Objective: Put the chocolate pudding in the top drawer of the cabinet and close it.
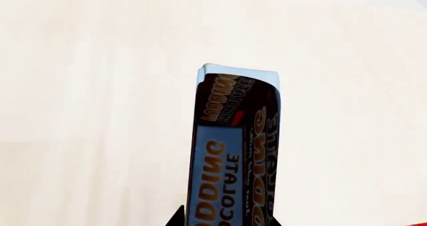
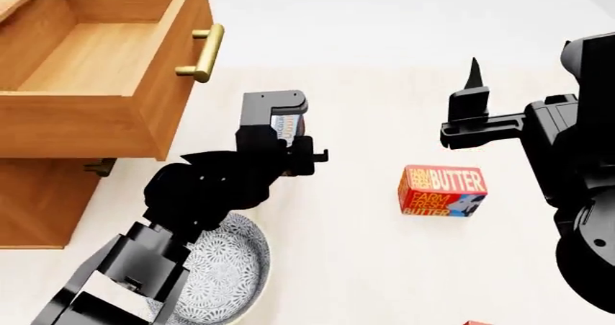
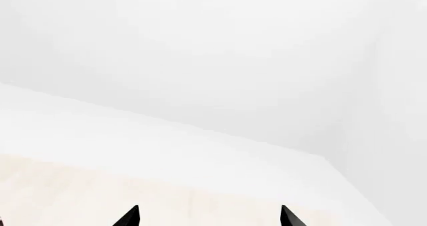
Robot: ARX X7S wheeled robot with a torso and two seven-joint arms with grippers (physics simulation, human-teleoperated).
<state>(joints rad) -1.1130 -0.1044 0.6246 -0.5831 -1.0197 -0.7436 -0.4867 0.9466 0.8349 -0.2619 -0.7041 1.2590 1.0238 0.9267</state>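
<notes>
Nearest, the left claw [image 2: 288, 127] pinches the chocolate pudding [image 2: 286, 127] on end above the tabletop [image 2: 384, 253], long axis along the fingers. Farther back toward the tabletop's left edge, the open top drawer [image 2: 96, 58] waits. Only the left wrist view shows the label; the right claw [image 3: 210, 217] hangs spread, empty.

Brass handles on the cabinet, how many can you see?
2: one on the open top drawer, one half hidden beneath it on the lower drawer.
</notes>
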